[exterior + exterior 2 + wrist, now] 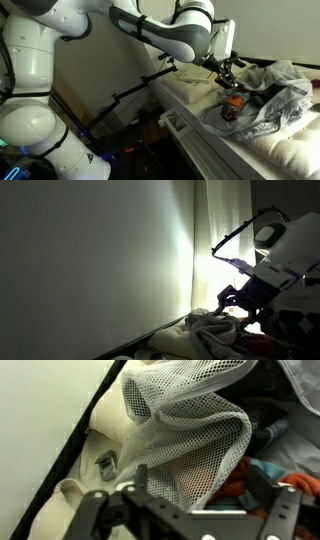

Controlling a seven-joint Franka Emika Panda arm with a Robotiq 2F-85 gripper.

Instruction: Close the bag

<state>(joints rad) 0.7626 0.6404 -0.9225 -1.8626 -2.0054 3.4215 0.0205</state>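
ARM OVER THE BAG: The white arm (pixel 160 35) reaches out almost level from its base, wrist bent downward, holding the gripper (pixel 228 72) directly above the crinkled grey bag (pixel 270 95), seen in an exterior view. In the wrist view, its fingers (pixel 285 510) stand spread wide and clasp nothing. A fold of the bag rises between and just ahead of them; whether they touch it cannot be told. Orange items (pixel 238 488) show below the gripper, and a cream cloth (pixel 195 88) lies just beside it.
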